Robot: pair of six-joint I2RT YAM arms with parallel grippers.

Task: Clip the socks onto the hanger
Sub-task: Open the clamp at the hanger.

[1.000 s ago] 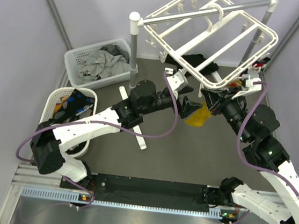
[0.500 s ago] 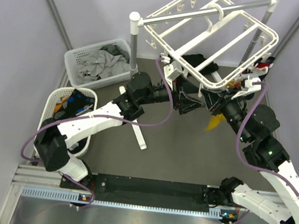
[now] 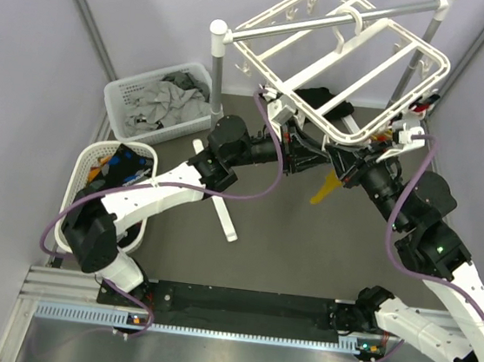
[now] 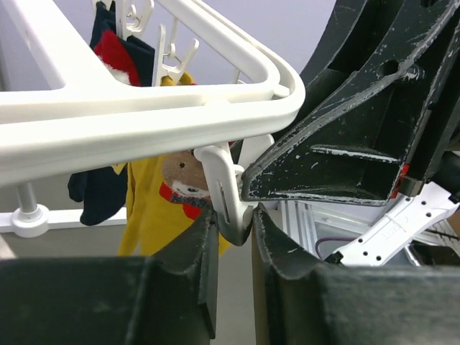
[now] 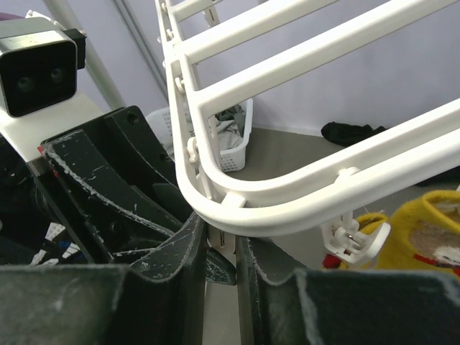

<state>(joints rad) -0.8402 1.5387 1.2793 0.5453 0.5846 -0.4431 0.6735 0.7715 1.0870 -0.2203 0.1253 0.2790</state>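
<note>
Along the left edge of the surface, the round white slatted basket [image 3: 80,167] holds the dark and multicoloured small socks [image 3: 123,166] waiting their turn, so we judge most of the task lies ahead. The large white plastic rectangular hanger [image 4: 144,129] hangs over the far right part of the surface, and the work is at its near corner.

The change is on the left side. 1 second ago the left fingers [image 4: 194,259] stood clear of the hanger, lower and to the left of that corner. Now they have risen to it and drawn narrow onto the lower end of 1 small white dangling clip [image 4: 228,194], touching it on both sides. We read this as a squeeze to open the clip's mouth, though the mouth itself is hidden.

Just right of the clip, the right fingers [image 5: 176,266] show only a narrow gap. The yellow-orange sock [image 3: 325,190] hangs from the hanger, away from their tips, so we judge they pinch the same clip, though the pinch itself is out of sight. The sock swung right and back within that second and now hangs just beside the squeezed clip.

Next, in our judgement, comes the right fingers' release of the clip before the left fingers let go. With both pairs crowded at 1 corner, a knock could set the hanger swinging.
</note>
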